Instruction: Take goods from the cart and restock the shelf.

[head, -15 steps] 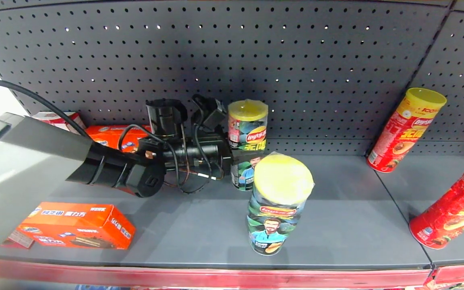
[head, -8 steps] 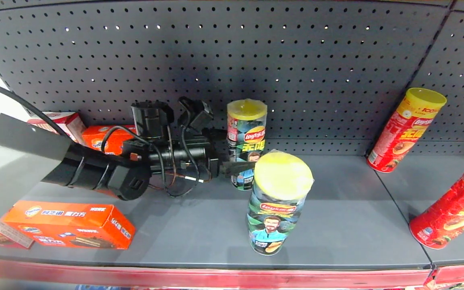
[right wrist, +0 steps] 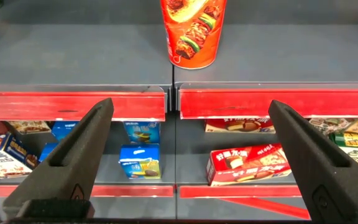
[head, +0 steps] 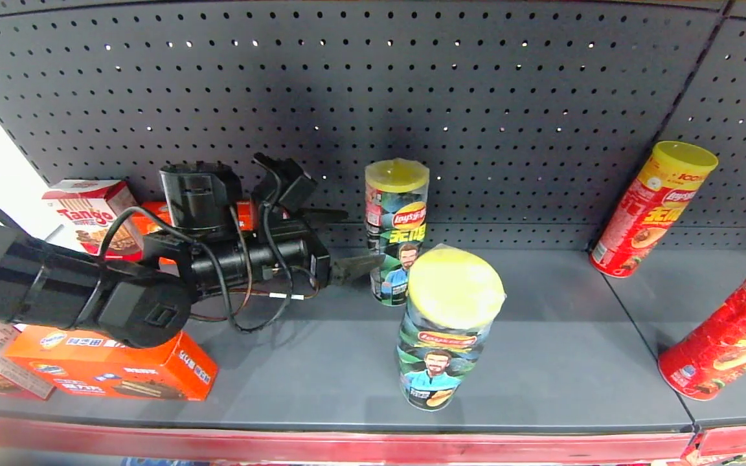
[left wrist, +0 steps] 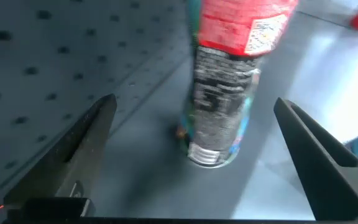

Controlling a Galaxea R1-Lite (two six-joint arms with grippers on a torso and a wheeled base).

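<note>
A: What changed on the left arm?
B: It backed out leftward along the shelf (head: pixel 561 362). A second earlier the left gripper (head: pixel 360 236) straddled the rear chip can (head: pixel 397 226). By this moment its fingers were clear, with the tips just beside the can's left side.
A: Did the can move?
B: No. It stayed upright at the back, close to the pegboard (head: pixel 347 97), in the same spot. I'd judge that placement done, one item restocked.
A: Gripper state?
B: Spread wide, nothing held. In the wrist view the can stood free beyond the two fingers.
A: Arm pose?
B: It came in from the left, roughly level, passing over the orange box (head: pixel 114 369) at front-left. The fingers pointed right, toward the can.
A: Further right?
B: The front chip can (head: pixel 447 330) was upright near the front edge, apart from the rear one. Then the back red can (head: pixel 655 207) and the edge red can (head: pixel 729 330), well apart from both.
A: Right arm?
B: The right gripper (right wrist: pixel 190 104) was also wide open and empty. It faced the shelf front, with a skewer-print can (right wrist: pixel 193 31) ahead of it. The next move is probably back to the cart.
</note>
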